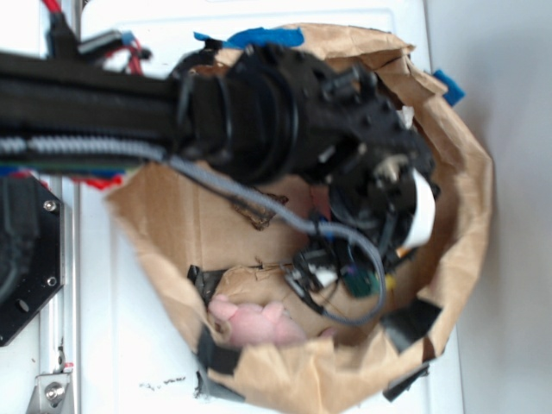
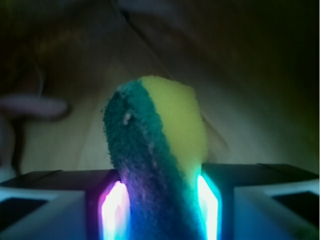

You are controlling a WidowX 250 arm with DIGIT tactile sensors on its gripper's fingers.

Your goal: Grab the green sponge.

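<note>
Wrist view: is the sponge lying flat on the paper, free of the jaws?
No, the sponge stands on edge, pinched between the two lit jaws of the gripper, green layer on the left, yellow on the right.

A smooth white tabletop is lying under bright, even light, with a pale grey strip running down its right side. A crumpled brown paper enclosure, patched with black tape and pieces of blue tape, is sitting open on the white surface, its walls curling up around a creased paper floor. In the wrist view the paper interior is lying in dim shadow, with coloured light glowing at the lower edge.
</note>
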